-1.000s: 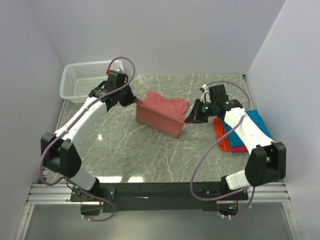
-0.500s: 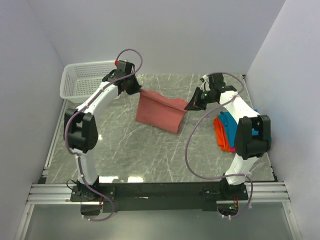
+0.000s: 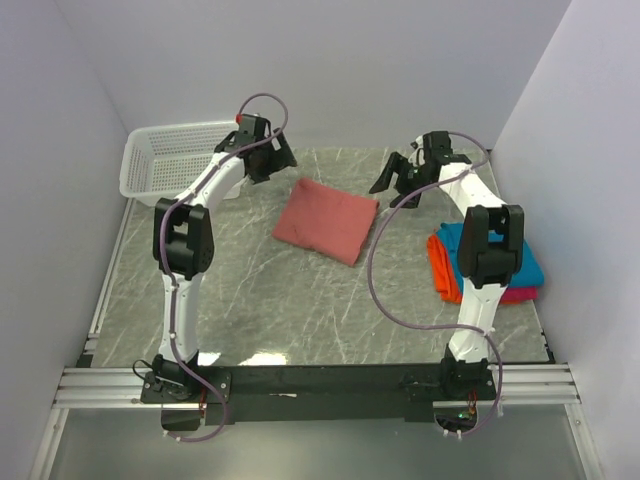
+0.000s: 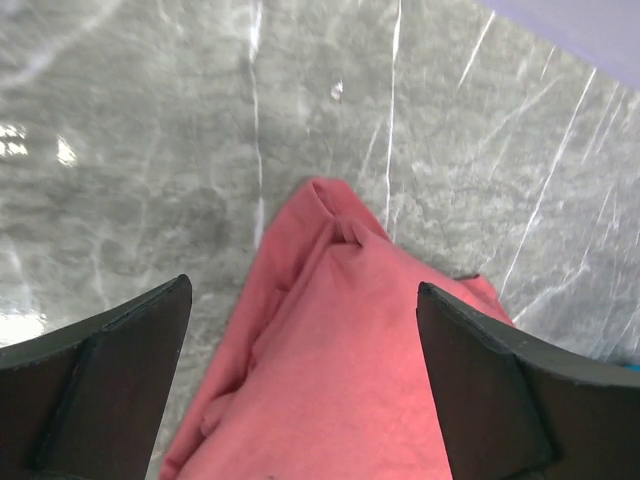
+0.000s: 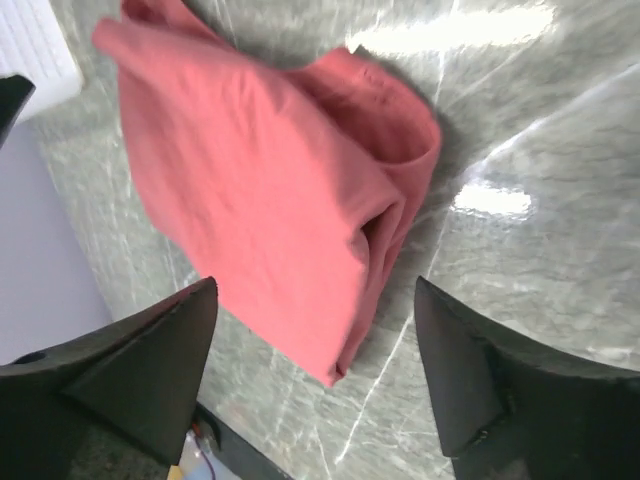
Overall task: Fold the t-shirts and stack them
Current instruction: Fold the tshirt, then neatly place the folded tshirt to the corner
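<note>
Shirt point(image 3: 326, 221), salmon-red, lies folded into a rough rectangle on the table point(image 3: 250, 290), towards the far side and between the two arms. The left gripper point(image 3: 272, 158) hangs just beyond the shirt's far left corner with its jaws spread wide and nothing held. In the left wrist view the cloth point(image 4: 340, 380) fills the gap between the two dark fingers point(image 4: 110, 390), lying on the stone below them. The right gripper point(image 3: 392, 175) hangs off the far right corner, jaws likewise wide apart and empty. In its wrist view the shirt point(image 5: 250, 170) lies ahead of the fingers point(image 5: 490, 380) and reaches down between them, its open folded edge turned towards the right finger. A pile of folded shirts point(image 3: 525, 265), teal over orange and pink, sits at the right edge of the table, well apart from the red one. A white basket point(image 3: 165, 160) stands in the far left corner.
</note>
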`<state>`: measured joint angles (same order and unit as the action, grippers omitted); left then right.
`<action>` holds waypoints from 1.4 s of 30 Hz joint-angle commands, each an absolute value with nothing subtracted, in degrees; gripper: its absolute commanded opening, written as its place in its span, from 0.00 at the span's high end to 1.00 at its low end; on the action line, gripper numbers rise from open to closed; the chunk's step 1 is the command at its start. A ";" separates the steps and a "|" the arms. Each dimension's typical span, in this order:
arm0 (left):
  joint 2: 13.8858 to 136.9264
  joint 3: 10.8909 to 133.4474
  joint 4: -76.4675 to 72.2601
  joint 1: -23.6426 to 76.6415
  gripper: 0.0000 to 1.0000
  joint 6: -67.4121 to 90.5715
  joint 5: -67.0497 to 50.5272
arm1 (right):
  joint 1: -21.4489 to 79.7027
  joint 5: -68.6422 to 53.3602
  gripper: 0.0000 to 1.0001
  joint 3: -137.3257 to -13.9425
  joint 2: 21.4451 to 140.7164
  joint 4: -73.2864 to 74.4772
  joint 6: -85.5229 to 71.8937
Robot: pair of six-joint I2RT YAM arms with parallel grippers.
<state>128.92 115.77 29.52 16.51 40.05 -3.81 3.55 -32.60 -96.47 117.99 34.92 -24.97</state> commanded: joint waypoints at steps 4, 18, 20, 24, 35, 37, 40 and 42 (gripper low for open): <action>122.53 111.12 25.75 16.08 0.01 39.11 -6.06 | 4.13 -31.91 0.12 -91.79 110.31 30.33 -25.93; 99.77 83.86 20.92 16.08 0.01 42.62 -7.57 | 15.29 -8.63 0.11 -74.27 104.59 21.81 -36.03; 96.26 79.12 20.39 16.08 0.01 42.98 -6.51 | 15.64 -8.17 0.18 -74.18 106.07 20.83 -37.35; 92.55 74.01 21.00 16.08 0.01 43.50 -4.75 | 16.61 -4.59 0.32 -75.93 108.98 21.09 -38.41; 89.56 70.75 21.97 16.08 0.01 43.68 -3.60 | 18.80 -3.70 0.57 -80.76 117.76 24.43 -37.62; 89.65 70.75 22.24 16.08 0.01 43.77 -3.25 | 19.25 -3.25 0.65 -81.91 118.65 25.57 -37.18; 89.30 70.58 22.33 16.08 0.01 43.86 -2.99 | 20.30 -1.06 0.74 -84.72 120.67 28.21 -36.04; 88.95 70.40 22.41 16.08 0.01 43.77 -2.73 | 20.92 1.22 0.89 -86.74 121.81 29.87 -34.90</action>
<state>91.74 70.50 23.27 15.84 43.22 -3.99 19.62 -4.05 -84.29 118.80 26.02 -36.67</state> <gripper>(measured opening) 0.994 0.189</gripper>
